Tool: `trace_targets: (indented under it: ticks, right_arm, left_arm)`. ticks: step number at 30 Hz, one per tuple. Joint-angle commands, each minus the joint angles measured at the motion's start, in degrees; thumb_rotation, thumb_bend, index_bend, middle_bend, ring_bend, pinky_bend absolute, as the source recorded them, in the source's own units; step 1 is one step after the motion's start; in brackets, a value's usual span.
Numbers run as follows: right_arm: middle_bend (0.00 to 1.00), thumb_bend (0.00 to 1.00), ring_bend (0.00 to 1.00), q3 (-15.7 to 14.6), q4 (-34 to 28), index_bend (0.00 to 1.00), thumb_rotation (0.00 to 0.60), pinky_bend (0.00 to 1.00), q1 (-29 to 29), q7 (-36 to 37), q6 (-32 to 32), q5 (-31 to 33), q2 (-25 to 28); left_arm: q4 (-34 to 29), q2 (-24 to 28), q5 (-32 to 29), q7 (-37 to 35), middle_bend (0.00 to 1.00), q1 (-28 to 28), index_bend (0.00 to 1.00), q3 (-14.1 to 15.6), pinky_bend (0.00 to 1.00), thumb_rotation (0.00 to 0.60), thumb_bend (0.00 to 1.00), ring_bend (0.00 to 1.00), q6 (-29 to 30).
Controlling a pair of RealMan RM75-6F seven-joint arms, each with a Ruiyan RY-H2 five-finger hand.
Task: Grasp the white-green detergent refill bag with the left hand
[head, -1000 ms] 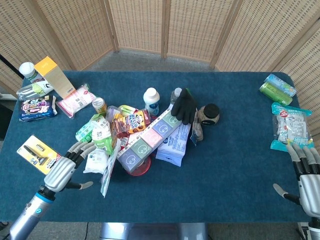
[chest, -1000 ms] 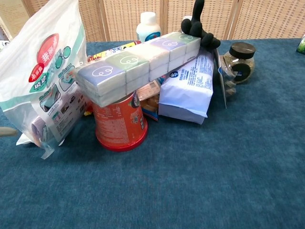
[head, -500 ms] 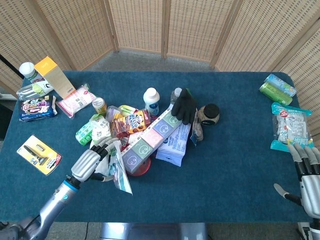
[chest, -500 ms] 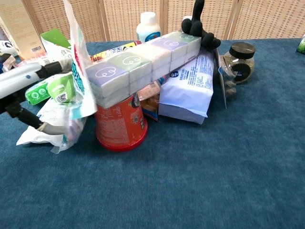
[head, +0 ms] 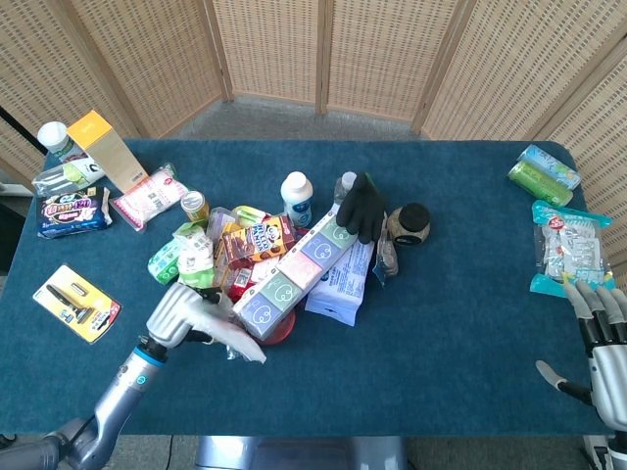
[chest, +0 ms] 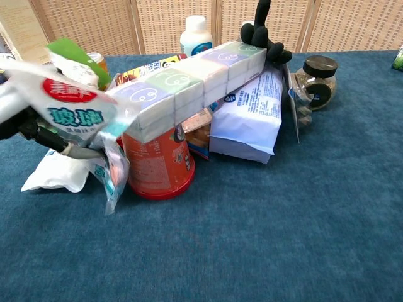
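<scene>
The white-green detergent refill bag (chest: 77, 108) with red and teal print is lifted and tipped nearly flat, its upper edge against the tissue-pack row (chest: 189, 82). My left hand (chest: 24, 121) grips it from the left, thumb underneath. From the head view the bag (head: 238, 340) sticks out to the right of the left hand (head: 176, 309), just in front of the pile. At the table's front right corner my right hand (head: 600, 352) rests with fingers spread and holds nothing.
A red cup (chest: 157, 165) props the tissue row beside the bag. A white pouch (chest: 55, 177) lies under the hand. A blue-white bag (chest: 249, 113), black glove (head: 361, 208), jar (head: 411, 223) and white bottle (head: 297, 196) crowd the middle. A yellow card pack (head: 76, 302) lies left.
The left hand moved right into the pile and took hold of the bag, which went from upright to tipped nearly flat. The right hand stayed put.
</scene>
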Motion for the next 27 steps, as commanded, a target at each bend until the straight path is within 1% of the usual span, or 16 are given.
trace_targets:
  ticks: [1,6,9,12,15,22,25,27]
  right_arm:
    - [0.00,0.00,0.00,-0.04,-0.07,0.00,0.600,0.00,0.01,-0.15,-0.08,-0.09,-0.03]
    - [0.00,0.00,0.00,-0.07,-0.18,0.00,0.600,0.00,-0.07,-0.36,0.07,-0.29,-0.11]
    - [0.00,0.00,0.00,-0.08,-0.17,0.00,0.600,0.00,-0.05,-0.91,0.07,-0.51,-0.31]
    - [0.00,0.00,0.00,-0.23,-0.27,0.00,0.600,0.00,-0.04,-1.15,-0.08,-0.76,-0.42]
    - [0.00,0.00,0.00,-0.20,-0.39,0.00,0.600,0.00,-0.10,-1.19,0.07,-0.81,-0.45]
    - [0.00,0.00,0.00,-0.11,-0.49,0.00,0.600,0.00,-0.16,-0.94,0.15,-0.68,-0.33]
    - [0.00,0.00,0.00,-0.21,-0.59,0.00,0.600,0.00,-0.12,-1.03,0.00,-0.89,-0.32]
    - [0.00,0.00,0.00,-0.21,-0.69,0.00,0.600,0.00,-0.11,-1.11,0.03,-1.01,-0.33]
  left_arm:
    - [-1.06,1.40,-0.70,1.12,1.00,0.20,0.98,-0.42,1.00,0.600,0.07,1.00,0.81]
    - [-4.40,4.45,-0.74,1.52,1.00,0.63,1.00,-0.58,1.00,0.600,0.07,1.00,2.37]
    - [-7.87,7.00,0.21,1.52,1.00,0.92,1.00,-0.54,1.00,0.600,0.07,1.00,3.96]
    - [-11.85,9.64,1.07,1.56,1.00,0.92,1.00,-1.23,1.00,0.600,0.07,1.00,5.57]
    - [-16.30,12.61,1.81,2.75,1.00,0.74,1.00,-2.69,1.00,0.600,0.07,1.00,7.21]
    - [-28.03,21.78,2.12,8.61,1.00,0.21,1.00,-7.90,1.00,0.600,0.07,1.00,9.70]
    - [-31.79,24.69,1.39,10.93,1.00,0.07,1.00,-9.43,1.00,0.600,0.07,1.00,9.59]
    - [-33.48,25.83,0.95,12.02,1.00,-0.04,1.00,-9.90,1.00,0.600,0.07,1.00,9.21]
